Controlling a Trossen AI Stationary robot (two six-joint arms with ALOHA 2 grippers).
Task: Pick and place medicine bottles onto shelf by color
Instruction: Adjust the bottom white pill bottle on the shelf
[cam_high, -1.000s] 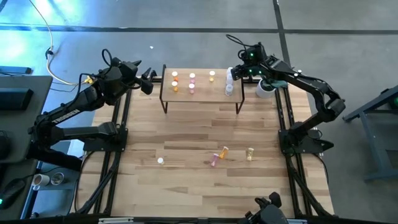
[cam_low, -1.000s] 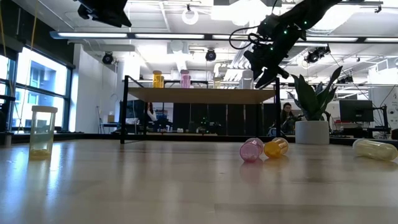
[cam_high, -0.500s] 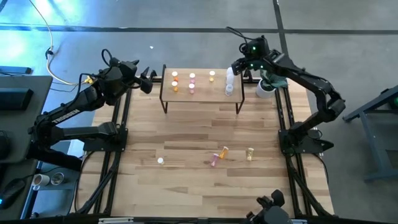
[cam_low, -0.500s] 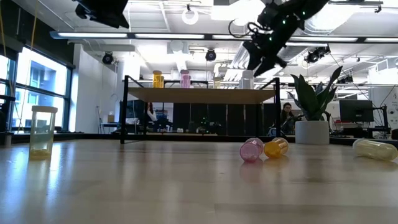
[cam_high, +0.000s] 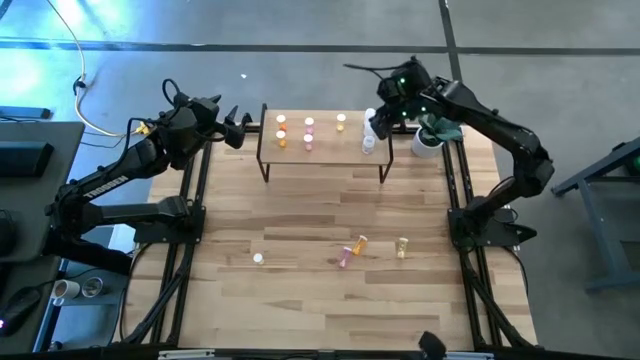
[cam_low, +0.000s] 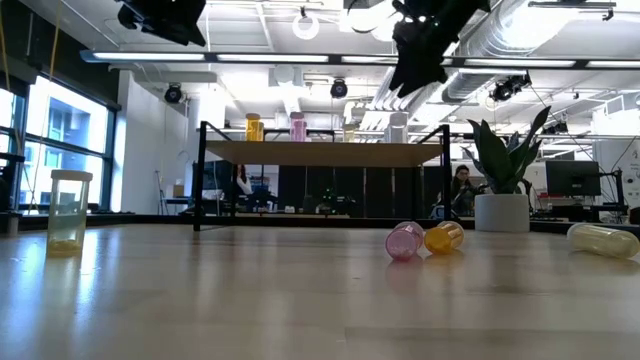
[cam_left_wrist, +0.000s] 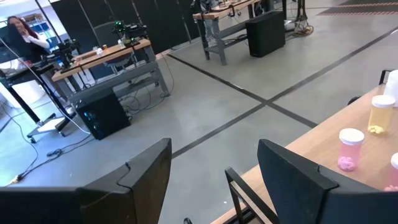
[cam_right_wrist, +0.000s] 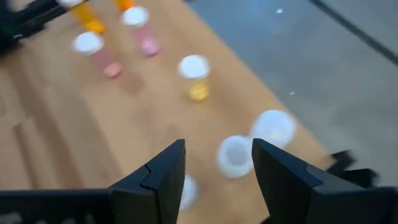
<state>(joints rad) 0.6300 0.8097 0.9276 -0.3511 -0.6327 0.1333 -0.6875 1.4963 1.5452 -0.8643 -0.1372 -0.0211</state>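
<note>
The shelf (cam_high: 322, 152) stands at the table's far side. On it stand orange (cam_high: 281, 131), pink (cam_high: 308, 133), yellow (cam_high: 341, 122) and white (cam_high: 369, 143) medicine bottles, upright on their bases. My right gripper (cam_high: 381, 110) hangs open above the shelf's right end, over the white bottles (cam_right_wrist: 235, 154), with nothing between its fingers. My left gripper (cam_high: 240, 128) waits open in the air just off the shelf's left end. On the near half of the table a clear bottle (cam_low: 69, 210) stands upright, and pink (cam_low: 404, 241), orange (cam_low: 443, 236) and yellow (cam_low: 603, 239) bottles lie on their sides.
A potted plant in a white pot (cam_high: 426, 140) stands just right of the shelf, under my right arm. Bare wood (cam_high: 320, 205) lies between the shelf and the loose bottles. People and desks show in the room beyond the table.
My right gripper has risen from beside the shelf's right end to well above it, drifting a little toward the near edge and tipping and rolling as it goes. Its finger gap looks unchanged. The bottles have stayed where they were.
</note>
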